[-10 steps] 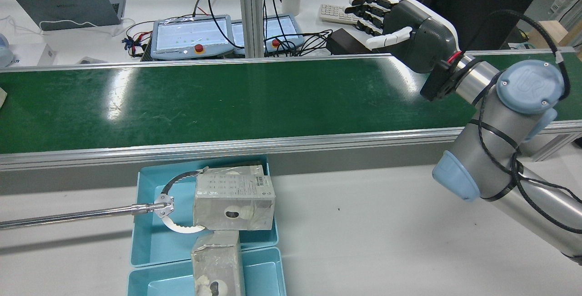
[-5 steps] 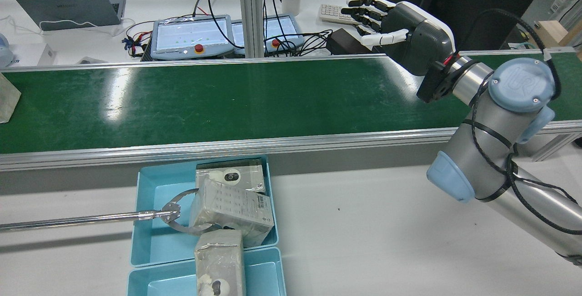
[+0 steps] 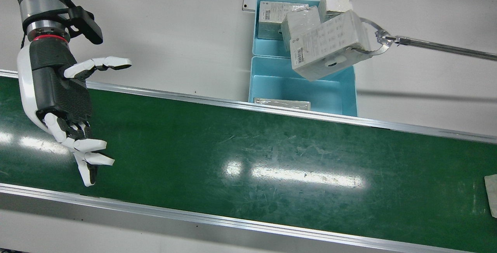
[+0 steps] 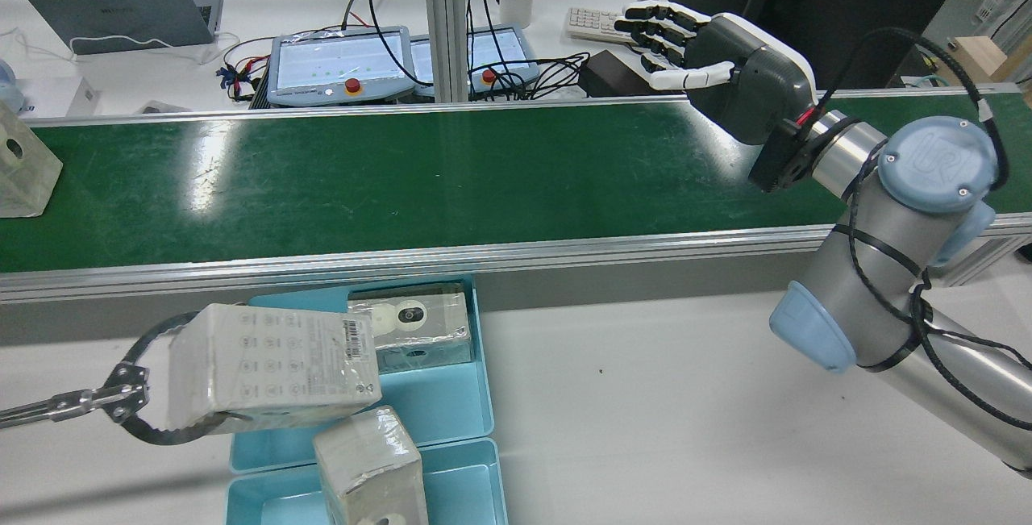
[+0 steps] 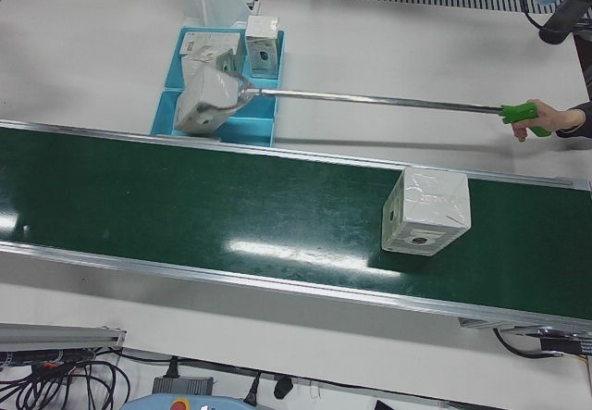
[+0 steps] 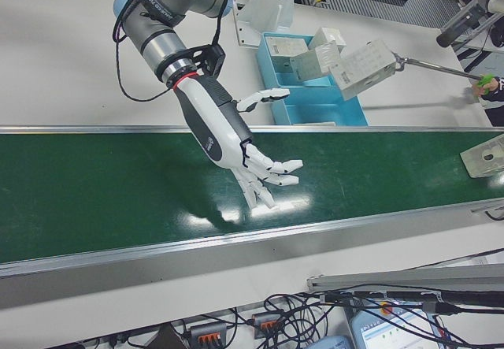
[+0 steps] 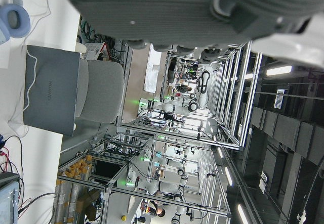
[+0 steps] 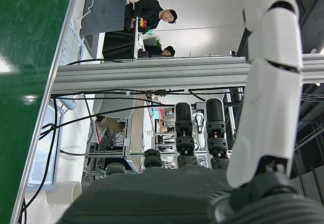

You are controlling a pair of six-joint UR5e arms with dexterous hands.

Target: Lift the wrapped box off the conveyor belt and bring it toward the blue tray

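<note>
Since a second ago the reacher tool (image 4: 97, 402) has lifted its wrapped box (image 4: 270, 368) out of the blue trays and swung it toward the rear view's left. Meanwhile another wrapped box (image 5: 425, 211) has ridden into sight on the green conveyor belt (image 4: 451, 178). That box is the only one on the belt. It sits upright at the rear view's far left edge, well apart from the right hand (image 4: 717, 57).

One robot hand shows clearly. The right hand hovers above the belt at its other end, fingers spread and relaxed, holding nothing. The left hand (image 7: 192, 11) appears only as a strip of dark palm in its own camera, so I cannot tell how its fingers stand.

Two blue trays lie end to end just beside the belt's rail. The belt-side tray (image 3: 349, 89) holds one box lying against its wall (image 3: 281, 103). The farther tray (image 3: 256, 31) has three more boxes in or over it. The tool's box hangs tilted above both. A person's hand (image 5: 555, 118) grips the tool's green handle.
</note>
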